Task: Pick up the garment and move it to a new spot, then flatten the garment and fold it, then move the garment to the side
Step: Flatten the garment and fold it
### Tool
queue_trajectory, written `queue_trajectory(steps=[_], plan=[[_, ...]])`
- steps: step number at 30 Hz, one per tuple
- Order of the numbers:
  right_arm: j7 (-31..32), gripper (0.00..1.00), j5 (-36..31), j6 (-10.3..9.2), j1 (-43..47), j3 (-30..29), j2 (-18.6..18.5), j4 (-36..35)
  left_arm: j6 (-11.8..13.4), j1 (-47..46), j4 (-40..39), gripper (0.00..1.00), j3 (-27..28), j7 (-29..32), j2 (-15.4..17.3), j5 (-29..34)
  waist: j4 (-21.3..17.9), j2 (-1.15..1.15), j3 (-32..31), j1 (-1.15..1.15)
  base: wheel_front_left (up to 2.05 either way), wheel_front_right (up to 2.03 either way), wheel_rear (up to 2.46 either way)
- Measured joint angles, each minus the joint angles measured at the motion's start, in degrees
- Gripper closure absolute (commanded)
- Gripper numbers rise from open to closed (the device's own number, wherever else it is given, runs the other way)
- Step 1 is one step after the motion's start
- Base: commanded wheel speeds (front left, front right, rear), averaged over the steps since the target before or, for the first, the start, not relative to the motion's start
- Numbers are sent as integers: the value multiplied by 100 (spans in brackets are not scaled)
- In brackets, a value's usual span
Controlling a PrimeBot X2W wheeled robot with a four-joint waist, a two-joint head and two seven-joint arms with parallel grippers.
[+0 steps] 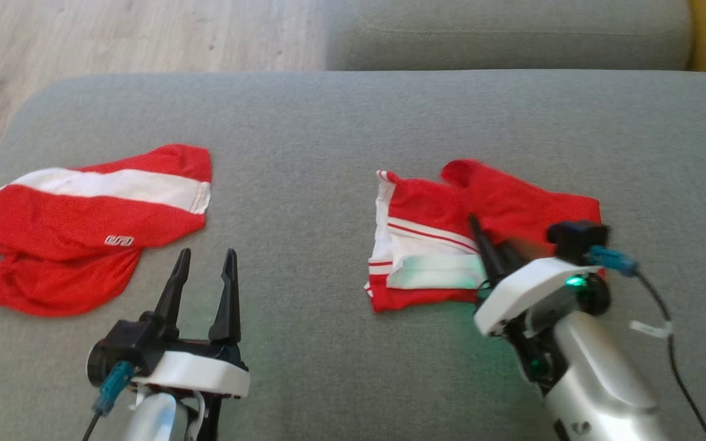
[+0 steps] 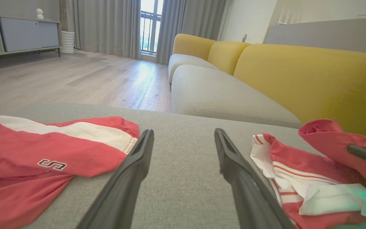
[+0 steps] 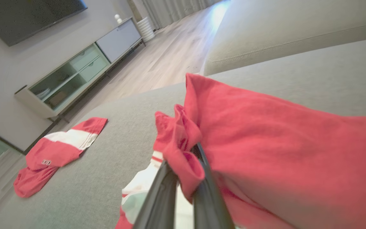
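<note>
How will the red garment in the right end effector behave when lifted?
Probably floppy: the red garment bunches and creases around the right end effector, so the rest should hang and trail. Likely light: the cloth looks thin. Slip seems unlikely, since a fold is pinched between its shut jaws.

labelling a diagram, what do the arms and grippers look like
The left gripper and right gripper each have two tapered black fingers, a white wrist shell, a silver forearm and a teal-plugged black cable. A green light glows on the right wrist.

Red, white-striped garment [image 1: 512, 199]; grey couch [image 1: 328, 135]
</note>
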Motion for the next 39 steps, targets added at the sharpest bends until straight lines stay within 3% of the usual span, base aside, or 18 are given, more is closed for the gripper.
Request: queue_trajectory(steps=[14,15,16,26,33,39], plan=[[-371,100,510,0,-575,1180,-19,880,0,-8,56,0,-65,1,-7,-8,393,0,170,0,0,0,0],[-370,27,515,0,-595,1287,-30,912,0,-9,64,0,-63,1,-7,-8,396,0,175,0,0,0,0],[-369,0,587,0,-612,1437,-57,887,0,-9,71,0,-58,1,-7,-8,393,0,177,0,0,0,0],[-439,0,1151,0,-730,2361,-59,380,1,-9,88,0,70,1,-10,-7,163,0,123,0,0,0,0],[-1016,0,445,0,-1202,1540,-63,748,0,-8,-160,0,112,1,-11,-7,-168,0,79,0,0,0,0],[-1281,0,-657,0,-1145,615,-296,780,-1,-8,-468,0,111,0,-12,-7,-441,0,37,0,0,0,0]])
